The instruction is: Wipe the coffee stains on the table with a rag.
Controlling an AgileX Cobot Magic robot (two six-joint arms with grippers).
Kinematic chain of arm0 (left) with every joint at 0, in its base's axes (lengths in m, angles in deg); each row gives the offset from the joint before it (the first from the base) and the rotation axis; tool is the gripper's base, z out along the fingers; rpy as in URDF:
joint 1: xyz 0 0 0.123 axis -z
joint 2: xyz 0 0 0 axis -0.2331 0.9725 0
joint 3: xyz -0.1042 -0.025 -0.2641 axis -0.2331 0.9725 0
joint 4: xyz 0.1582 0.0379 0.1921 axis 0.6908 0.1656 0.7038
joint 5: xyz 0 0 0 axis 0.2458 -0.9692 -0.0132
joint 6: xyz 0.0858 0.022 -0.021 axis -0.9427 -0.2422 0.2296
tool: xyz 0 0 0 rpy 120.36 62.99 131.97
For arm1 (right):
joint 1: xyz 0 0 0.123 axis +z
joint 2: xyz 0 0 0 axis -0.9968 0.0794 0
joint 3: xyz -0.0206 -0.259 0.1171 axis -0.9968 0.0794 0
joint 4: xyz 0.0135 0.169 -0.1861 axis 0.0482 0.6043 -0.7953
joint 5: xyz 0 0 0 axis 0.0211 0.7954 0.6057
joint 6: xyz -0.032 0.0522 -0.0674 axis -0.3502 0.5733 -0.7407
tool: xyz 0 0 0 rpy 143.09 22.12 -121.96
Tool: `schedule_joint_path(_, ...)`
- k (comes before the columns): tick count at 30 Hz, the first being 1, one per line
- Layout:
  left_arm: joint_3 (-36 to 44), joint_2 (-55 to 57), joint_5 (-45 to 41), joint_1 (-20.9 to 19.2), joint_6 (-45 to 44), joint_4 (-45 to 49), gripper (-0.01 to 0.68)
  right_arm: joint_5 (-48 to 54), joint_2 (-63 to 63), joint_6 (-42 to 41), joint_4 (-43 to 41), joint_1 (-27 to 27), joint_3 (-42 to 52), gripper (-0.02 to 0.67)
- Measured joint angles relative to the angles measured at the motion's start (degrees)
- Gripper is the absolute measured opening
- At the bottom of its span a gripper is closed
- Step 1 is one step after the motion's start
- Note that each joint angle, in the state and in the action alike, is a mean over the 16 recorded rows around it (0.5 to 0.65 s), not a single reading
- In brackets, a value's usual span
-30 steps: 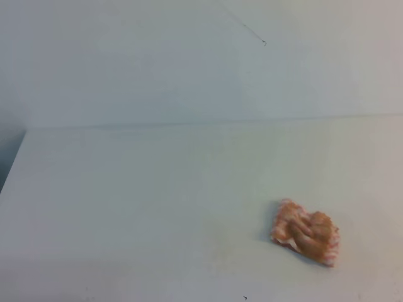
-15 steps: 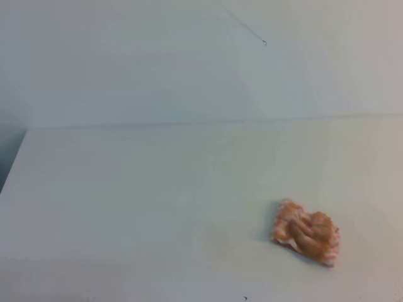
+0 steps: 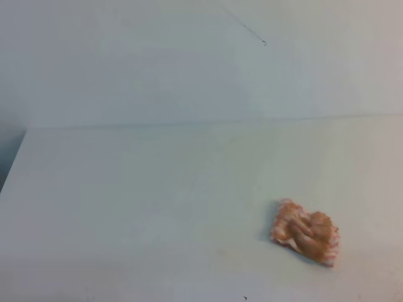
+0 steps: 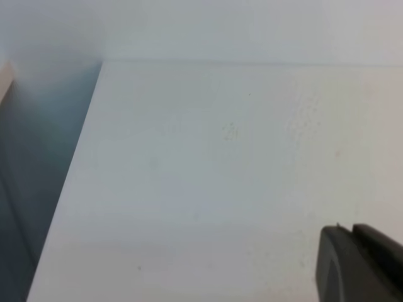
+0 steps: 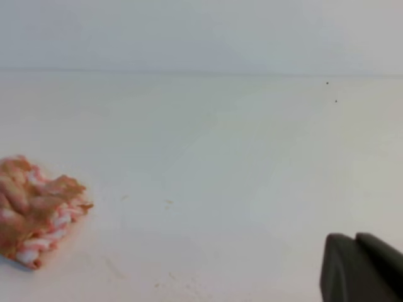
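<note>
Lying crumpled and brown-soaked on the table [image 3: 126, 189], right of centre: the rag [image 3: 305, 237]. No clear coffee stains left. Wiping seemingly done. Gripper states impossible to tell; neither touching cloth.

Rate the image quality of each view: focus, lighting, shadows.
Exterior high: soft and washed out, flat even light, the rag blurry with a faint shadow on its left. Left wrist: hazy, the white table nearly featureless. Right wrist: pale, the rag soft-edged, gripper tip dark and out of focus.
</note>
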Motion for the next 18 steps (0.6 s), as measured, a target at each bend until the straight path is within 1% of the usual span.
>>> schedule_joint_path(5, 0.0, 0.0, 0.0, 0.0, 0.0, 0.0, -0.001, 2.8, 0.0, 0.8, -0.6, 0.0, 0.0, 0.000)
schedule_joint_path(18, 0.0, 0.0, 0.0, 0.0, 0.0, 0.0, -0.001, 2.1, 0.0, 2.0, -0.8, 0.0, 0.0, 0.000)
